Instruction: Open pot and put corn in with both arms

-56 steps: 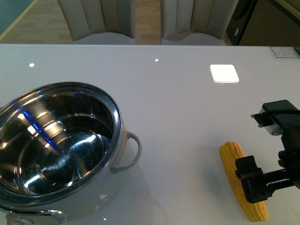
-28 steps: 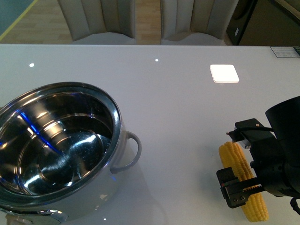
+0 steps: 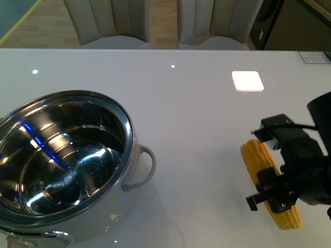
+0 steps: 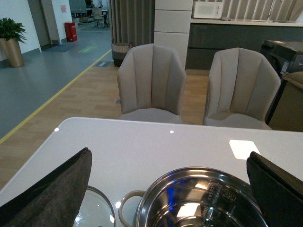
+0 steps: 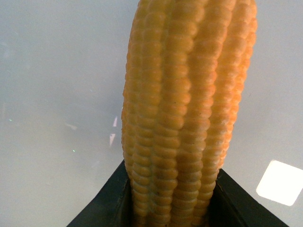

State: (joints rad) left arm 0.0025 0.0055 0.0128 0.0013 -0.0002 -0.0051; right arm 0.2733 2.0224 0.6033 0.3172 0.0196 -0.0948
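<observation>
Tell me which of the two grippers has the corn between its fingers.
The right gripper: its fingers press both sides of the corn. The left gripper is wide open, facing the pot, holding nothing.

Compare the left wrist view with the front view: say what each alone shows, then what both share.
Only the left wrist view shows the open left fingers and a glass lid lying on the table beside the pot. Only the front view shows the corn, with the right gripper closed around it. Both show the open, empty pot, the white table and two chairs.
</observation>
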